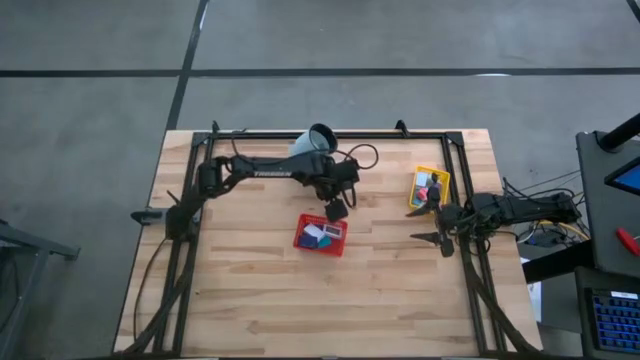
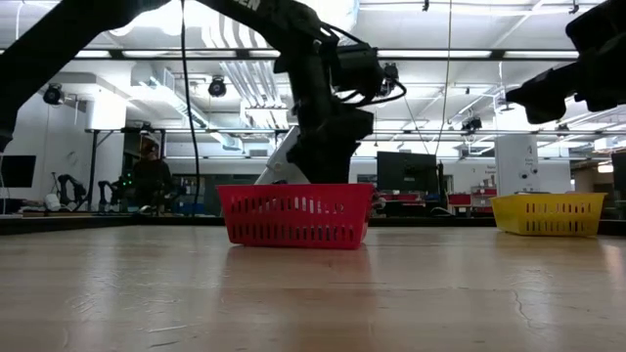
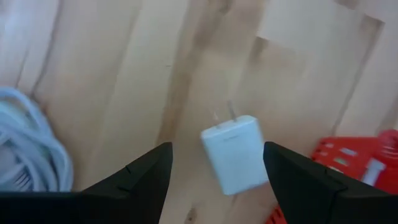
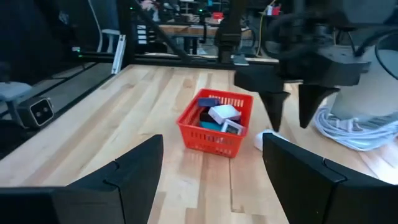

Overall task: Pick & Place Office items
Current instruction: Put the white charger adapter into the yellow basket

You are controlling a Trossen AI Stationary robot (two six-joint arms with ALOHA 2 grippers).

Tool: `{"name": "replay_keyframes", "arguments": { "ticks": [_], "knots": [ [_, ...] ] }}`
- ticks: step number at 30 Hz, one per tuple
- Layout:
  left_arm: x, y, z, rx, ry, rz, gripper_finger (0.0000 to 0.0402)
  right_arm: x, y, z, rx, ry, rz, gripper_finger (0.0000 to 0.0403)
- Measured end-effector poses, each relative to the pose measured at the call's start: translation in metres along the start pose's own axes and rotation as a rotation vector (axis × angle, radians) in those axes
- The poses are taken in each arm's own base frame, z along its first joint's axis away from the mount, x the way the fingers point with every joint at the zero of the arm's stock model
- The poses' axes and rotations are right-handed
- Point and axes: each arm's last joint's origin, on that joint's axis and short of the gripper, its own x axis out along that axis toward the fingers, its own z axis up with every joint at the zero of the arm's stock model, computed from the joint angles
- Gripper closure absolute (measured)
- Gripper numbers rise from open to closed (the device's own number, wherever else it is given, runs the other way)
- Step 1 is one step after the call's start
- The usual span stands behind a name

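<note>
step in hand: looks like the left gripper (image 4: 287,112) is hovering right over a white plug adapter (image 3: 234,154) that's lying on the desk (image 1: 250,290), just beside the red tray (image 1: 321,236). Fingers (image 3: 144,176) are standing partly apart with nothing between them, adapter sitting in the gap below.

where the stuff is: the red tray is already holding a handful of office items (image 4: 219,118) (white, dark blue, teal bits). The yellow tray (image 1: 430,186), further right, has a few too.

next move: I'm guessing it needs to drop straight down, straddle the adapter and pinch it, then carry it over the red rim. The prongs are pointing off at an angle, so the grip might need squaring up.

right gripper (image 1: 436,223): waiting by the yellow tray, fingers wide, holding nothing.

surface: pale wood-plank desk, dark frame around it. A white cable (image 3: 28,149) and pale cup (image 1: 310,141) are sitting near the left arm.

room: big open workshop, monitors and racks behind, a person (image 2: 149,174) standing at far left.
</note>
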Motion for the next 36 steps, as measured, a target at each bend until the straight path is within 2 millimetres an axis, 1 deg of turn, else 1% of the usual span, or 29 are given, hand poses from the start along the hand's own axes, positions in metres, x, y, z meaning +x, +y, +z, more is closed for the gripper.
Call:
{"name": "replay_keyframes", "arguments": {
  "ticks": [6, 11, 14, 16, 24, 29, 36],
  "knots": [
    [-0.001, 0.001, -0.001, -0.094, 0.007, -0.009, 0.0144, 0.000, 0.000, 0.000, -0.011, -0.001, 0.011, 0.0142],
    [-0.001, 0.003, 0.000, -0.149, 0.007, -0.009, 0.0144, 0.000, 0.000, 0.000, -0.014, 0.000, 0.016, 0.0139],
    [0.001, 0.005, -0.001, -0.184, 0.017, -0.018, 0.0144, 0.000, 0.001, 0.000, -0.014, 0.000, 0.050, 0.0136],
    [0.007, 0.004, 0.000, -0.202, 0.020, -0.024, 0.0144, 0.000, 0.002, 0.000, -0.014, 0.000, 0.063, 0.0135],
    [0.015, 0.003, -0.001, -0.271, 0.046, -0.041, 0.0144, 0.000, 0.004, 0.000, -0.003, 0.006, 0.141, 0.0144],
    [0.026, -0.002, -0.002, -0.306, 0.076, -0.081, 0.0144, -0.001, 0.006, 0.002, -0.003, 0.000, 0.192, 0.0142],
    [0.039, -0.012, -0.006, -0.312, 0.113, -0.080, 0.0144, -0.002, 0.006, 0.001, -0.017, 0.016, 0.195, 0.0135]
  ]
}}
